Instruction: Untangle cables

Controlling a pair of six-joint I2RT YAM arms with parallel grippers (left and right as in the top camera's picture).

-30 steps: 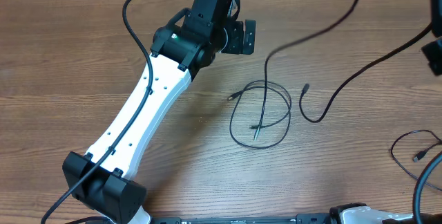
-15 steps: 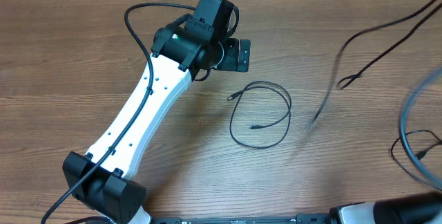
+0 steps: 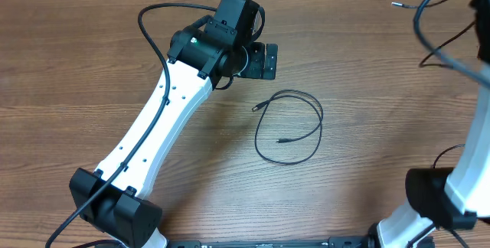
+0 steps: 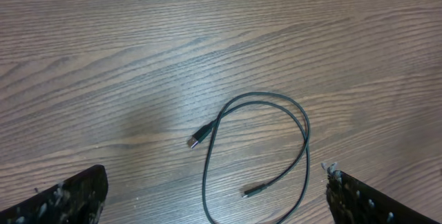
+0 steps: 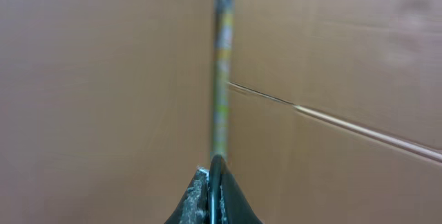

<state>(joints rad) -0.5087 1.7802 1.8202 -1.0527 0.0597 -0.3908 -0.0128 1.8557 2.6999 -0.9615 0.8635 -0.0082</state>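
Tabletop (image 3: 367, 164): looped cable (image 3: 289, 125); left gripper (image 4: 219, 200) splayed; wrist view alone: right gripper (image 5: 215, 182) pinching cord (image 5: 221, 99).

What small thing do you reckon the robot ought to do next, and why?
Probably lower the lifted cable onto bare table at the right, well clear of the looped cable. The right fingers are shut on that thin cable and hold it up, while the looped cable lies alone near the open left fingers.
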